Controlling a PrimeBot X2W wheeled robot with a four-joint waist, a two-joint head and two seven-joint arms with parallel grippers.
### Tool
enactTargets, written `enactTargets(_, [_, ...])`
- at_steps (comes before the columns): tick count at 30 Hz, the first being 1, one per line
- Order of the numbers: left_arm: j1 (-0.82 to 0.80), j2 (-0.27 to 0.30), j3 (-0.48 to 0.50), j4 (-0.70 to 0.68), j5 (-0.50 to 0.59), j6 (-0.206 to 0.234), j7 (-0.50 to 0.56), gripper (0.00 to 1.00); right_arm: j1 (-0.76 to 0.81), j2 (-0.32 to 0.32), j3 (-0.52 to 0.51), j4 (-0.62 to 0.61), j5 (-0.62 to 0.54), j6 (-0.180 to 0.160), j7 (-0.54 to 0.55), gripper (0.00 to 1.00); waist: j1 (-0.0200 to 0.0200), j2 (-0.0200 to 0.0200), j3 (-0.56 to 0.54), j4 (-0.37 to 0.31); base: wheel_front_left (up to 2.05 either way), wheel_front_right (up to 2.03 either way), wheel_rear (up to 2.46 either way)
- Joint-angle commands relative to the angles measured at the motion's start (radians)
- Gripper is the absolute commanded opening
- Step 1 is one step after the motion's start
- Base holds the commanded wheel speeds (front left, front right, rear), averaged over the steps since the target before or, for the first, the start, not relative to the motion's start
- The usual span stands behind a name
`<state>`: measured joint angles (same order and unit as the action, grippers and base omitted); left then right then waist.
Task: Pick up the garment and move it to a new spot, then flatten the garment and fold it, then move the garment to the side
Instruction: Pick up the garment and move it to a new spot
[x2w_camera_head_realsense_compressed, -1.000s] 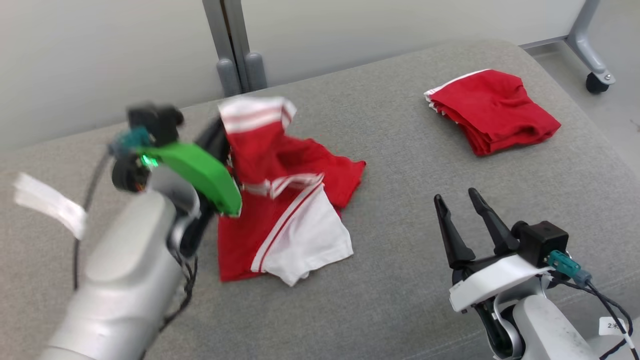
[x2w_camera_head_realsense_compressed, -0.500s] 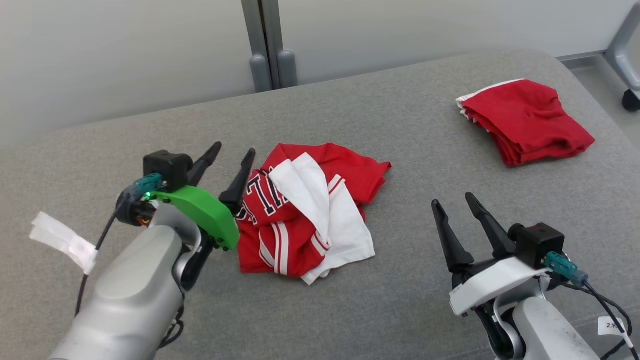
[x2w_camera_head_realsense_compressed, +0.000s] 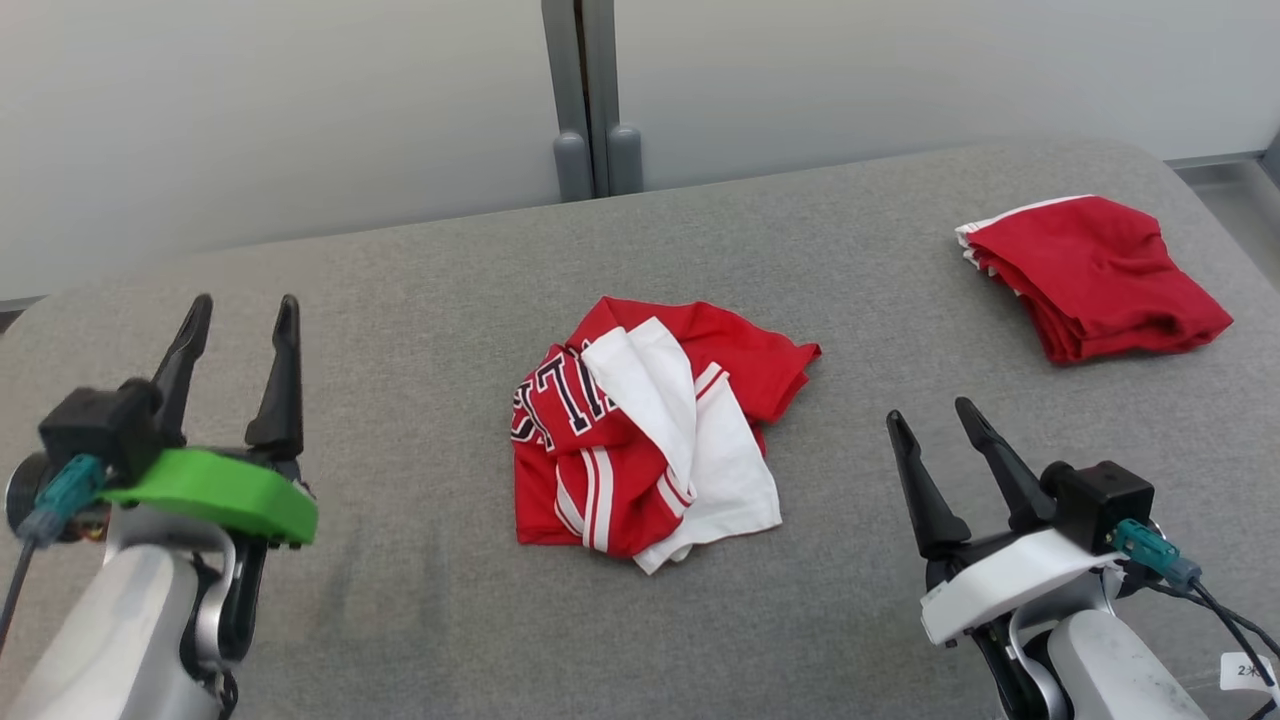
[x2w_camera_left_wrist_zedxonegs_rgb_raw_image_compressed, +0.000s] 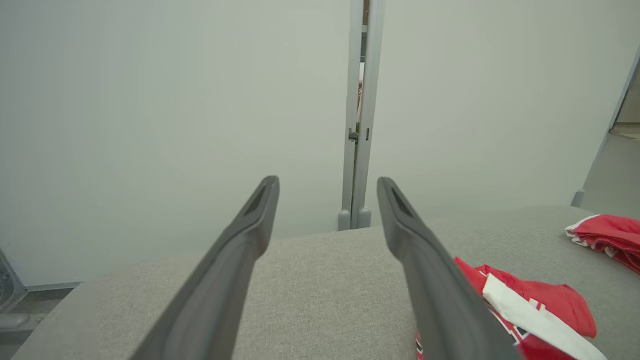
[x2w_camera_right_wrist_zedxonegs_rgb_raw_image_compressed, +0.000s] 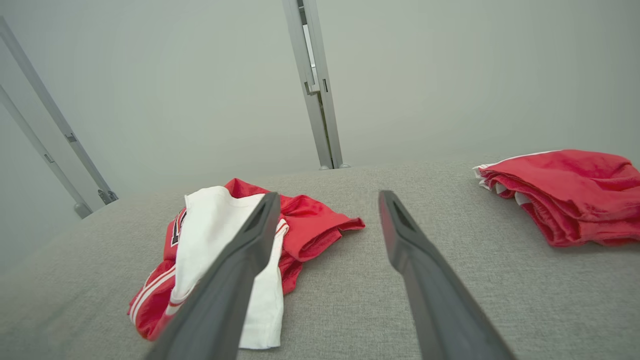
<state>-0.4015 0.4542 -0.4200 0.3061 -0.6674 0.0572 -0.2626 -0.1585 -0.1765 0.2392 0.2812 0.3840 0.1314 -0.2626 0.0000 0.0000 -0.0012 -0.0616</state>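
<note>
The crumpled garment (x2w_camera_head_realsense_compressed: 650, 440) lay on the grey pad (x2w_camera_head_realsense_compressed: 400, 300), with the left gripper (x2w_camera_head_realsense_compressed: 246, 302) and right gripper (x2w_camera_head_realsense_compressed: 929, 412) spread empty either side of it.

A grey fabric surface (x2w_camera_head_realsense_compressed: 400, 300) with rounded corners, a crumpled red and white garment (x2w_camera_head_realsense_compressed: 650, 440) lying at its middle, a folded red garment (x2w_camera_head_realsense_compressed: 1095, 275) near its far right corner, well apart.
</note>
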Motion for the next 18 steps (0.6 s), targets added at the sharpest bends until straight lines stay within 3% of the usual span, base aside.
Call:
enactTargets(1, [0.059,-0.007,0.038,-0.039,0.016,0.019,-0.002,1.0,0.015,-0.001,0.0,-0.005,-0.003,-0.001,-0.003,1.0,0.0,0.0,-0.004,0.007,0.0,0.0,0.0])
enactTargets(7, [0.276,-0.07,0.19,-0.158,0.107,0.05,-0.002,1.0,0.03,0.003,0.012,-0.019,0.001,-0.001,-0.003,1.0,0.0,0.0,-0.007,0.021,0.0,0.0,0.0])
enactTargets(13, [0.414,-0.161,0.292,-0.196,0.2,0.037,-0.003,1.0,0.036,0.006,0.005,-0.033,0.006,-0.001,-0.003,1.0,0.0,0.0,-0.002,0.024,0.0,0.0,0.0])
enactTargets(18, [0.463,-0.244,0.35,-0.196,0.248,-0.004,-0.003,1.0,0.043,0.001,-0.01,-0.04,0.007,-0.001,-0.003,1.0,0.0,0.0,0.002,0.03,0.0,0.0,0.0])
